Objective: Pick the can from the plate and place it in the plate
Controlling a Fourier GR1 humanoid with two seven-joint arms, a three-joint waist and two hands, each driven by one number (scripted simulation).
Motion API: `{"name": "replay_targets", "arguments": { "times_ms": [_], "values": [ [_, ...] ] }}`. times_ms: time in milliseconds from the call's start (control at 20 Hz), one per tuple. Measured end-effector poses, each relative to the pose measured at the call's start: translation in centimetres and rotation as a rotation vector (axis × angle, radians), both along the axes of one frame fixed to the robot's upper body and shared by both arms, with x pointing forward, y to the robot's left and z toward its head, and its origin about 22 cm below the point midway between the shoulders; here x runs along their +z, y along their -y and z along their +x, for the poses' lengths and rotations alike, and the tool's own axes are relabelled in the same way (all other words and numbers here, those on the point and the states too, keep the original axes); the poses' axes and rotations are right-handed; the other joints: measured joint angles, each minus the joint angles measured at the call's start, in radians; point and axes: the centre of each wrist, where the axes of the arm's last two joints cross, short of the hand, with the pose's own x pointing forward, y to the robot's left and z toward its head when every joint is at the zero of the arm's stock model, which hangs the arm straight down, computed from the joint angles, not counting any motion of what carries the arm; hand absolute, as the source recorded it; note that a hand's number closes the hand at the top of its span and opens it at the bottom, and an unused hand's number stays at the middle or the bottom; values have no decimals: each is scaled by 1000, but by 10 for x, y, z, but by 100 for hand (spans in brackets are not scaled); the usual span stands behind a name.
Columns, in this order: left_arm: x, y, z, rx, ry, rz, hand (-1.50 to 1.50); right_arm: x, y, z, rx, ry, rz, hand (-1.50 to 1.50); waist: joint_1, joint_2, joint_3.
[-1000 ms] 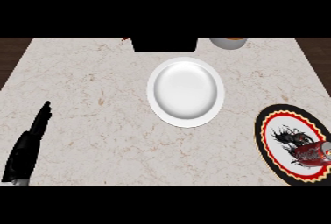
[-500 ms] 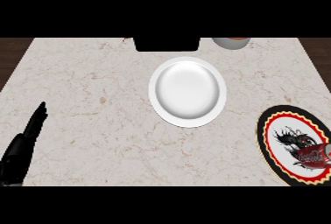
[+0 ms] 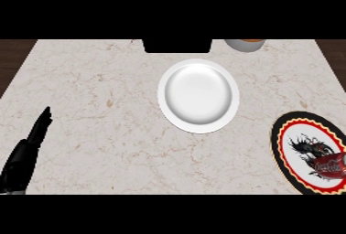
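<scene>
The robot's left hand (image 3: 27, 151) shows at the view's lower left, a black shape over the pale marble counter top (image 3: 101, 91), its fingers straight and together, pointing up and away, holding nothing and touching no object. Well to the right of that hand and farther from the robot lies the plain white round ceramic plate (image 3: 198, 95), glossy, with nothing on it. Beyond the white plate, at the counter's far edge, sits a black rectangular block (image 3: 177, 45), and just right of it a small grey round cup (image 3: 244, 45), only partly in view. Farthest from the left hand, at the right edge, lies the black-rimmed round plate with a red and yellow scalloped ring and a dark drawing on its white centre (image 3: 307, 153). On this patterned plate, toward its right side, rests the red soda can with white lettering (image 3: 330, 164), partly cut off by the edge of the view; whether it stands or lies on its side is unclear. The right hand does not show.
</scene>
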Motion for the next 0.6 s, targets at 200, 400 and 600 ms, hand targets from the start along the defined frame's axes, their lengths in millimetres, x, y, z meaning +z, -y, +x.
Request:
{"name": "replay_targets", "arguments": {
  "times_ms": [200, 400, 600],
  "values": [
    [4, 2, 3, -7, 4, -5, 0, -6, -4, 19, 59, -105, -47, -150, 2, 0, 0],
    [-4, 10, 2, -1, 9, -8, 0, -12, 0, 31, 116, -200, -99, -150, 1, 0, 0],
    [-3, 6, 5, -7, 4, -10, 0, -24, -1, 49, 177, -283, -177, -150, 6, 1, 1]
  ]
}}
